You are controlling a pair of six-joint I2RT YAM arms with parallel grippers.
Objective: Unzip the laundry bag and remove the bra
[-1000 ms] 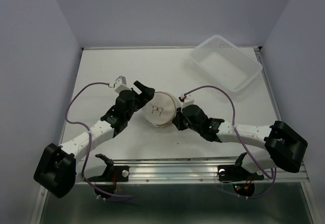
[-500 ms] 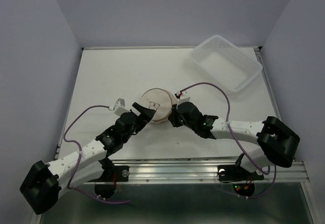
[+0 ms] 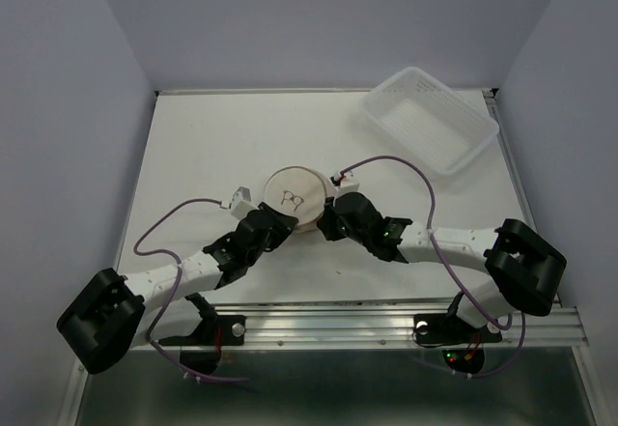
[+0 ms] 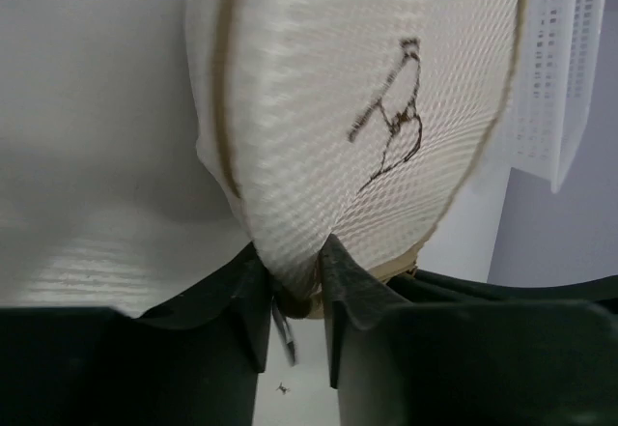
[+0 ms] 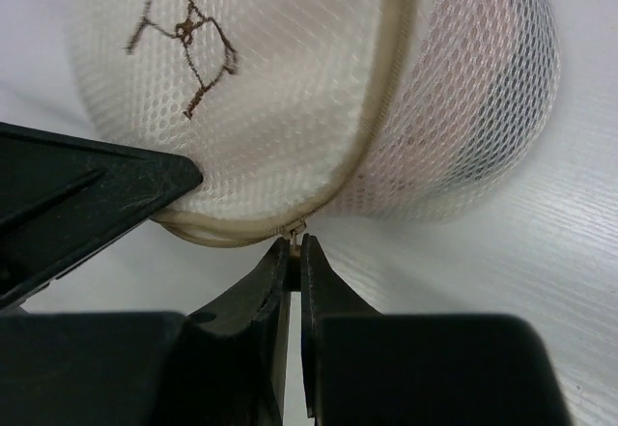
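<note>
The laundry bag (image 3: 297,198) sits mid-counter, nearer the near edge. It looks like light, soft, yielding mesh. My left pincer (image 4: 294,257) is clamped on its rim. My right pincer (image 5: 294,247), almost closed, nips the zipper pull (image 5: 297,226), which I judge the best hold.

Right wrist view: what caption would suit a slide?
The right gripper pinches the zipper pull on the rim of the laundry bag while the left gripper clamps its edge.

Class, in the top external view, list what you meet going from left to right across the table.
Left hand → small round cream-white fabric laundry bag → right hand → clear rectangular plastic basket.
</note>
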